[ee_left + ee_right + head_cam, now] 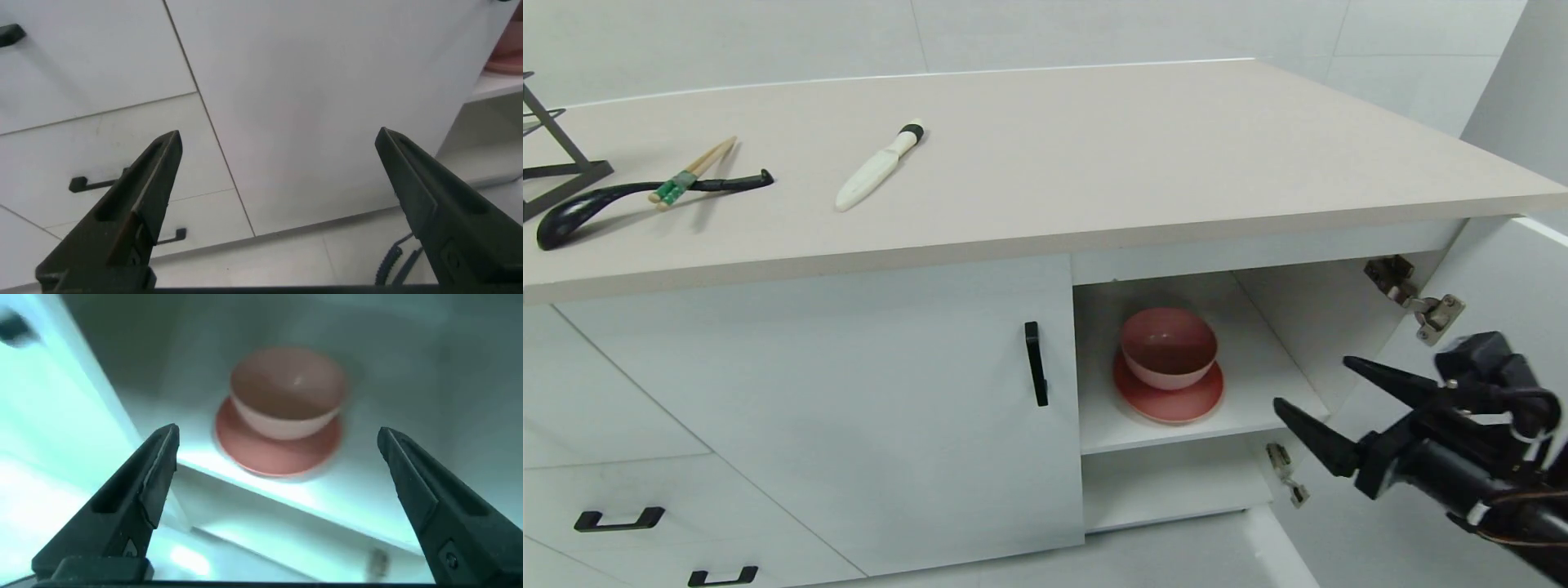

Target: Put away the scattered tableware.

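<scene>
The knife (876,169) is lying slantwise on the bench (1135,147), up-left of the right end effector (1311,380), which is gaping wide.

On the countertop (1094,147), at far left, a rack (556,163); just right of it a spoon (572,214), with chopsticks (690,173) across its handle; farther right, apart, a knife (876,167). Below, a closed door (849,392), drawers (621,490) to its lower left, an open compartment to its right. Inside, on the upper shelf (1258,384), a bowl (1168,347) on a plate (1176,400). Right gripper (1311,380) before that opening, toward its right; left gripper (278,139) facing the closed door.
</scene>
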Tool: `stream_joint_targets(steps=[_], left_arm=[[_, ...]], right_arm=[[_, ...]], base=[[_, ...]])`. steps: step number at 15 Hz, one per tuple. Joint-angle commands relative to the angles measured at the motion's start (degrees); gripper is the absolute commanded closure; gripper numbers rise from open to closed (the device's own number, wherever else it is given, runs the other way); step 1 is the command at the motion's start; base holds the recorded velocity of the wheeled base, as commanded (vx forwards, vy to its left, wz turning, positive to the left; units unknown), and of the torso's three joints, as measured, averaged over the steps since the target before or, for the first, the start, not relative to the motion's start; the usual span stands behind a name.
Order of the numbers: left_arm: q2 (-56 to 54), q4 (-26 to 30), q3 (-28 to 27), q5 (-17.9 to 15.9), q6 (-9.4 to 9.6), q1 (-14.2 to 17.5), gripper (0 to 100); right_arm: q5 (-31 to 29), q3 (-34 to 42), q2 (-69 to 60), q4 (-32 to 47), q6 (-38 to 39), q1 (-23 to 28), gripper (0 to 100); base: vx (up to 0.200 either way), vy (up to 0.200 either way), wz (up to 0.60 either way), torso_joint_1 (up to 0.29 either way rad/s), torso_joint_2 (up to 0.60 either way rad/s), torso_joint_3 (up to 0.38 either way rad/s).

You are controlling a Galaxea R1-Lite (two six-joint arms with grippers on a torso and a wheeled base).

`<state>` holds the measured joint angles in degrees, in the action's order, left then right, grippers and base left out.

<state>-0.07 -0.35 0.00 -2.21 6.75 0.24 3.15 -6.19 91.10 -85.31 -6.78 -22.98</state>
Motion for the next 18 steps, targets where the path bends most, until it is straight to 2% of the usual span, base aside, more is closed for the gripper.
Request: stream_joint_targets(steps=[1, 5, 7, 8, 10, 12, 14, 15, 18], left_arm=[[0.1, 0.1, 0.0, -0.2, -0.69, 0.1, 0], [0.1, 0.2, 0.0, -0.2, -1.74, 0.0, 0], [0.1, 0.4, 0.0, -0.1, -2.36, 0.0, 0], [0.1, 0.4, 0.0, 0.0, -2.89, 0.0, 0], [0.1, 0.4, 0.0, 0.0, -2.89, 0.0, 0], [0.1, 0.4, 0.0, 0.0, -2.97, 0.0, 0], [0.1, 0.4, 0.0, 0.0, -2.89, 0.0, 0], [0.1, 0.4, 0.0, 0.0, -2.89, 0.0, 0], [0.1, 0.4, 0.0, 0.0, -2.80, 0.0, 0]], right_arm=[[0.0, 5.8, -14.5, 4.9, -0.2, 7.1, 0], [-1.6, 5.9, -21.1, 13.2, 0.1, 8.1, 0], [-2.5, 5.9, -28.0, 21.2, 0.2, 9.9, 0], [-2.5, 5.9, -33.2, 27.6, 0.2, 10.9, 0], [-2.6, 5.9, -47.4, 46.5, 3.2, 14.3, 0], [-2.5, 5.9, -68.3, 65.5, 6.3, 17.8, 0], [-1.9, 4.3, -88.7, 81.3, 5.5, 22.4, 0], [-2.7, 3.9, -91.1, 86.9, 4.3, 23.2, 0], [-2.7, 5.1, -91.1, 85.1, 3.8, 23.2, 0]], base=[[0.000, 0.000, 0.00, 0.000, 0.00, 0.000], [0.000, 0.000, 0.00, 0.000, 0.00, 0.000], [-0.200, 0.000, 0.00, 0.005, 0.00, 0.000], [-0.200, 0.000, 0.00, -0.002, 0.01, 0.002], [-0.200, 0.000, 0.00, 0.005, 0.00, 0.000], [-0.200, 0.000, 0.00, 0.002, 0.00, 0.000], [-0.200, 0.000, 0.00, 0.000, 0.00, 0.002], [-0.200, 0.000, 0.00, 0.007, 0.00, 0.007], [-0.200, 0.000, 0.00, -0.001, 0.00, 0.002]])
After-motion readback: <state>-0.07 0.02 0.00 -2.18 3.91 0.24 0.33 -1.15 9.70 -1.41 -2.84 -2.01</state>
